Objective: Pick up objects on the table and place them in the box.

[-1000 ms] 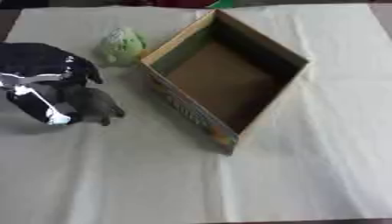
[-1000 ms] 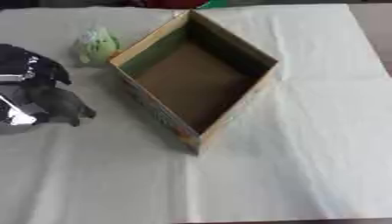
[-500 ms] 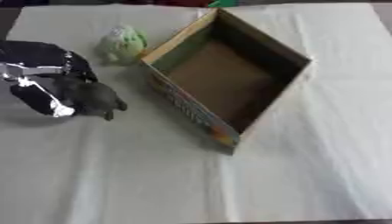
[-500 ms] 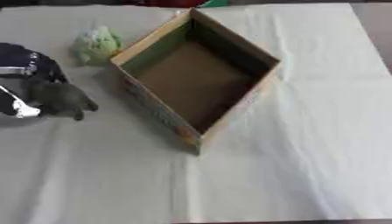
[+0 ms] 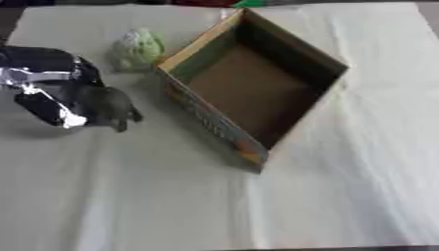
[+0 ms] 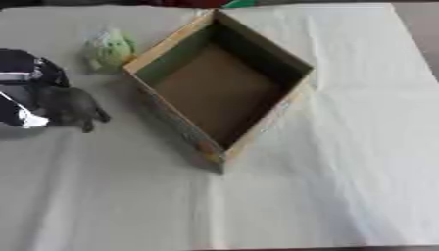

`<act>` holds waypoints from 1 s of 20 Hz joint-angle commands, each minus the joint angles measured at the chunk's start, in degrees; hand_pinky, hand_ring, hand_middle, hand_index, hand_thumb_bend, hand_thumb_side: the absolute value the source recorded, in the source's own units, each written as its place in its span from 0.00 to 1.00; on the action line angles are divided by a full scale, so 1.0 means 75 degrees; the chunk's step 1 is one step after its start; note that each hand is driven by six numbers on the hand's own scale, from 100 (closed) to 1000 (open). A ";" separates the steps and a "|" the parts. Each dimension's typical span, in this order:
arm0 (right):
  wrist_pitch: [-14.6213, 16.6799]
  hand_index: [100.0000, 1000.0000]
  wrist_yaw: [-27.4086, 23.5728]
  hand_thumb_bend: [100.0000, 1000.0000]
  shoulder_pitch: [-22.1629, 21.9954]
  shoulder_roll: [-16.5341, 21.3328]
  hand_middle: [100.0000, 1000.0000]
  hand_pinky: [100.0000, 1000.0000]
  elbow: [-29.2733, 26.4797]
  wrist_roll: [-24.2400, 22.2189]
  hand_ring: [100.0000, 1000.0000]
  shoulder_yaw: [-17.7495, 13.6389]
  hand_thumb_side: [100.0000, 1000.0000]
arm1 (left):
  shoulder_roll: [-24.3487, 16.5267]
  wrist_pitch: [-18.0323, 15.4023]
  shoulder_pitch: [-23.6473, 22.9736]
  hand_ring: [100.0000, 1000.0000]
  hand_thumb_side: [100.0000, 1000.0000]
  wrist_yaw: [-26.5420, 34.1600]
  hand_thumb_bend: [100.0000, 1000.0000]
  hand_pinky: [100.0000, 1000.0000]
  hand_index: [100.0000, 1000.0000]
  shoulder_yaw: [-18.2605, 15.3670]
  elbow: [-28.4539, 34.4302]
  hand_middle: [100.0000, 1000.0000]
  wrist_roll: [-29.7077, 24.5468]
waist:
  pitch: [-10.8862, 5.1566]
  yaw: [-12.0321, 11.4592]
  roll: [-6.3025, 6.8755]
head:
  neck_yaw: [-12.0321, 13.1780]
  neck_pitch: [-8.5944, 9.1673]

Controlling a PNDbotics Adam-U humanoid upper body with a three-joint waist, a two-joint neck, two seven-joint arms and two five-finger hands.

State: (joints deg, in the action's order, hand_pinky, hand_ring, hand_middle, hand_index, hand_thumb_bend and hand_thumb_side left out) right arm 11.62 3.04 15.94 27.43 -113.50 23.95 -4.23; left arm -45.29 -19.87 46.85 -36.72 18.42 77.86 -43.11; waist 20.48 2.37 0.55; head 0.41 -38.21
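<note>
- While the empty box [image 5: 257, 93] waits mid-counter, the left hand [image 5: 53, 90] closes around a grey toy [image 5: 109, 105] at the left.
- Next, by appearances: lift it over the box's near wall.
- A green toy [image 5: 137, 47] lies beside the box.

Left hand [image 5: 50, 93] at table's [image 5: 343, 196] left edge. Small object [image 5: 107, 105] touching hand's right side. Rounded soft object [image 5: 137, 48] behind and right of hand, just beside box's [image 5: 249, 88] left wall. Box further right, open, nothing inside.
</note>
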 commanded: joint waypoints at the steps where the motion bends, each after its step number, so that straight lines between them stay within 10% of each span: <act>1: -0.0033 0.81 -0.0021 0.00 0.0019 0.0103 0.67 0.78 -0.0146 0.0026 1.00 -0.0083 0.97 | -0.0103 -0.0049 0.0098 0.65 0.37 -0.0023 0.07 0.53 0.70 -0.0076 -0.0048 0.60 -0.0090 | -0.0145 0.0010 -0.0002 | 0.0011 0.0030; 12: -0.0071 0.81 -0.0030 0.00 -0.0020 0.0056 0.66 0.78 -0.0146 0.0059 1.00 -0.0097 0.98 | -0.0027 0.0169 0.0108 0.44 0.11 -0.0391 0.00 0.33 0.43 -0.0187 -0.0106 0.36 0.0712 | -0.0136 0.0022 0.0006 | 0.0003 0.0030; 20: -0.0109 0.81 -0.0021 0.00 -0.0042 0.0029 0.66 0.78 -0.0146 0.0038 1.00 -0.0112 0.98 | 0.0081 0.0422 0.0039 0.38 0.24 -0.0321 0.00 0.28 0.32 -0.0296 -0.0362 0.28 0.1606 | -0.0118 0.0034 0.0002 | -0.0026 0.0023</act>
State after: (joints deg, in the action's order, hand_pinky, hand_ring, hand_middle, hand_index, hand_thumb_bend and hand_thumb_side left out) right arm 10.99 3.04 15.33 26.93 -113.50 24.22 -4.44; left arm -43.66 -17.14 46.38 -39.59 17.47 75.01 -32.25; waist 20.60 2.59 0.57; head 0.34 -38.21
